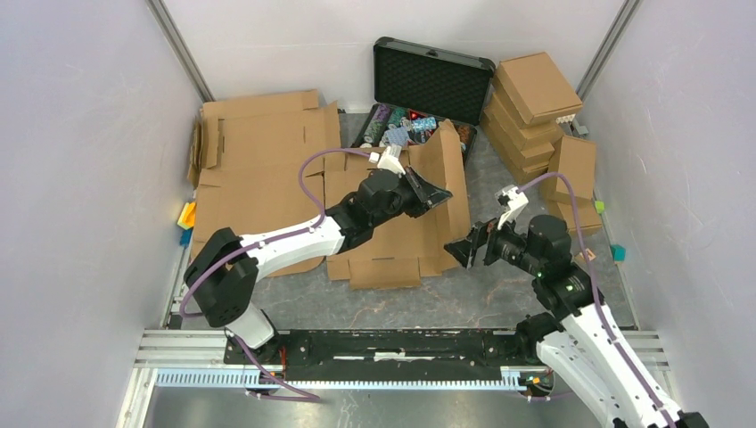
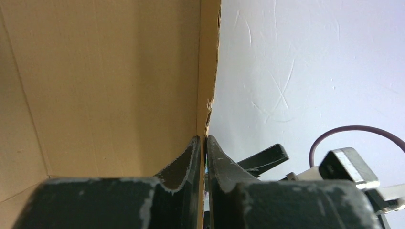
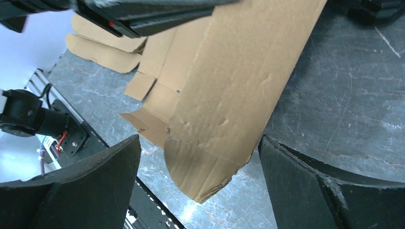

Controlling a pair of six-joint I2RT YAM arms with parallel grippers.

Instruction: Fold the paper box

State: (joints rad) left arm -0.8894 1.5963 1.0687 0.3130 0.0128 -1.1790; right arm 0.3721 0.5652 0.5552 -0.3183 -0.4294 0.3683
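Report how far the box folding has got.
Early stage. Done: one side flap of the paper box stands raised. In hand: the left gripper is clamped on that flap's edge; the right gripper is open by its near end. Left: the other flaps lie flat, nothing tucked.

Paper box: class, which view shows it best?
Top external: nearly the whole paper box, flap raised. Left wrist: the edge pinched by the left gripper and broad cardboard panels beside it. Right wrist: one flap before the open right gripper.
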